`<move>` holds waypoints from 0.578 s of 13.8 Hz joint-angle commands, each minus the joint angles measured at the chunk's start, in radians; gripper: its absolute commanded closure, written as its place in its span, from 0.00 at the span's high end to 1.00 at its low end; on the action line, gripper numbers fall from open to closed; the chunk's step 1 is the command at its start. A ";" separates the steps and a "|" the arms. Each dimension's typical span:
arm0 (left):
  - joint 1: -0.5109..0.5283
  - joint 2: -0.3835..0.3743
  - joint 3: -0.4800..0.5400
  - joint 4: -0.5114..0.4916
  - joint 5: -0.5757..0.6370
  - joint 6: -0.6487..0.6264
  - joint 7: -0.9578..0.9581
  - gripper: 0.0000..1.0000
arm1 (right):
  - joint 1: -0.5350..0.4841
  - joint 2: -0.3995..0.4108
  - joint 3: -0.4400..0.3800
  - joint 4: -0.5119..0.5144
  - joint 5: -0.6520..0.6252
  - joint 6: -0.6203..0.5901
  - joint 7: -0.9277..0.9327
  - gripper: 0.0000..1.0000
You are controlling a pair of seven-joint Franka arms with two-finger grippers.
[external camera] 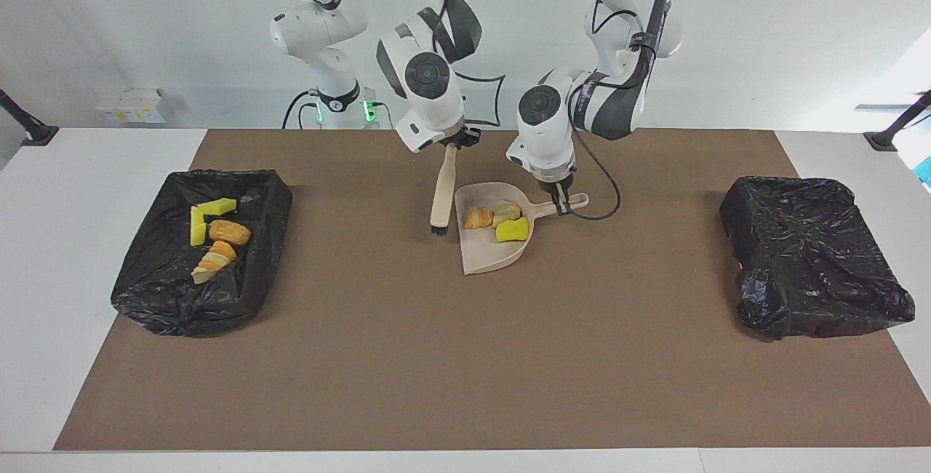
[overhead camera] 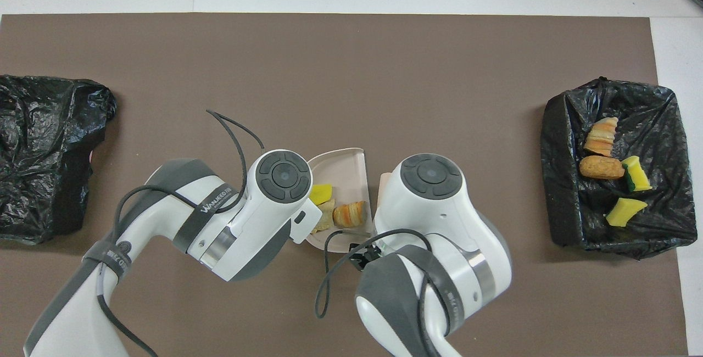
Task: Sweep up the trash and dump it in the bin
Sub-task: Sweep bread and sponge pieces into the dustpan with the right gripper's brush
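Right gripper (external camera: 452,143) clamps the brush (external camera: 441,195), which hangs just beside the dustpan (external camera: 489,251) at mid-table. Left gripper (external camera: 560,202) grips its handle. Three trash scraps (external camera: 497,220) inside, four in the open bin (external camera: 156,298) at the right arm's end. Lift level, tip late.

One high camera is facing the robots from across the tabletop (external camera: 465,386); another is looking steeply down from above their end. Both are sharing the brown mat (overhead camera: 351,71), dustpan (external camera: 489,253) and two black bins.
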 commanded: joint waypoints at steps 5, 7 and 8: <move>0.198 -0.019 0.000 0.054 0.012 -0.011 0.168 0.00 | 0.091 -0.143 0.016 -0.112 -0.062 0.105 -0.091 0.00; 0.258 -0.024 0.004 0.086 0.009 -0.013 0.257 0.00 | 0.202 -0.091 0.018 -0.114 -0.063 0.175 -0.070 0.00; 0.300 -0.031 0.002 0.094 0.004 -0.014 0.285 0.00 | 0.232 -0.065 0.018 -0.115 -0.065 0.208 -0.043 0.00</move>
